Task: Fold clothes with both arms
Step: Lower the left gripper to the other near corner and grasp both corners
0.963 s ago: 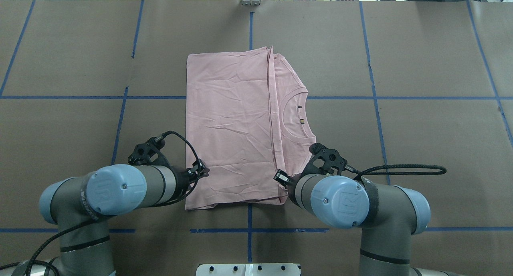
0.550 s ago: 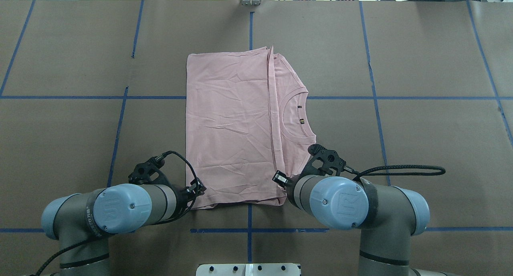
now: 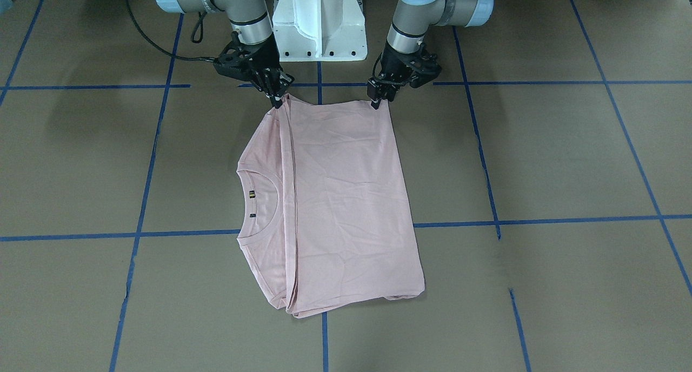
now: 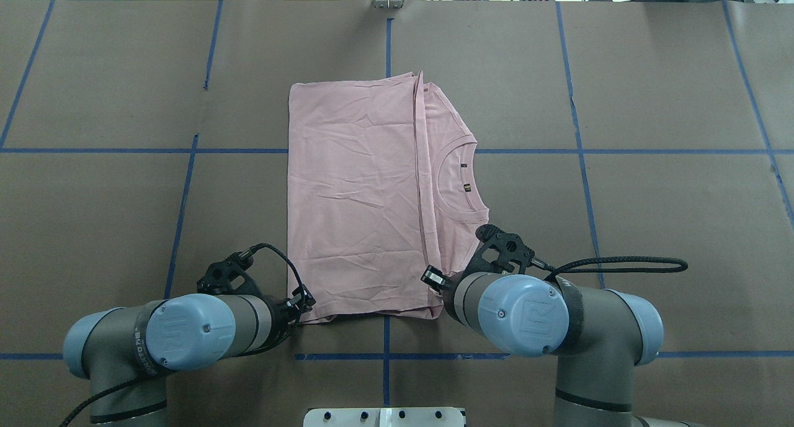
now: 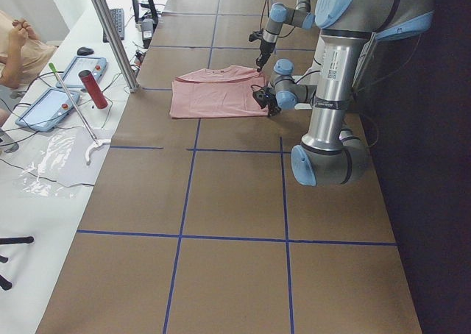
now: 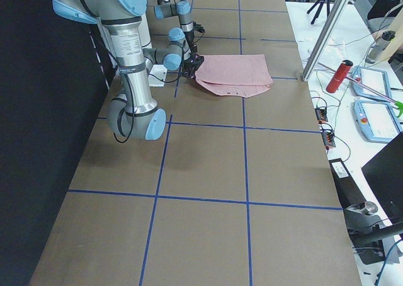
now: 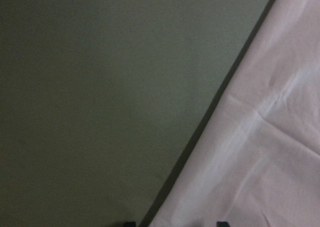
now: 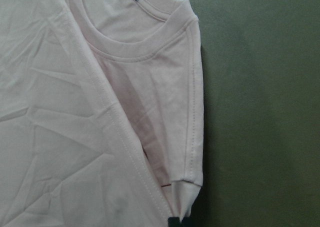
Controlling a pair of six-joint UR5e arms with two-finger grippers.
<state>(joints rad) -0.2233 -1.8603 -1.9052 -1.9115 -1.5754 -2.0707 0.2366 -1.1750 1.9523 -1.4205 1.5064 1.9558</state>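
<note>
The left black two-finger gripper point(image 3: 377, 103), fingers apart at a near corner of the pale pink cotton T-shirt point(image 3: 351, 199) flat on the brown table point(image 3: 540, 161), should pinch every layer like the right gripper point(image 3: 278, 103) (seemingly clamped on the sleeve)

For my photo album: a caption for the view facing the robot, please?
Left pincer and right pincer at the robot-side corners of a half-folded pink T-shirt.

**Around my working area**

I see a brown desk point(image 4: 651, 228) gridded with blue tape lines point(image 4: 682, 151). On the white side desk point(image 5: 29, 201) are a red bottle point(image 5: 93, 89), two blue-edged tablets point(image 5: 48, 107) and a keyboard point(image 5: 118, 21). A metal post point(image 5: 110, 32) rises beside them, and a person point(image 5: 15, 51) sits beyond.
</note>
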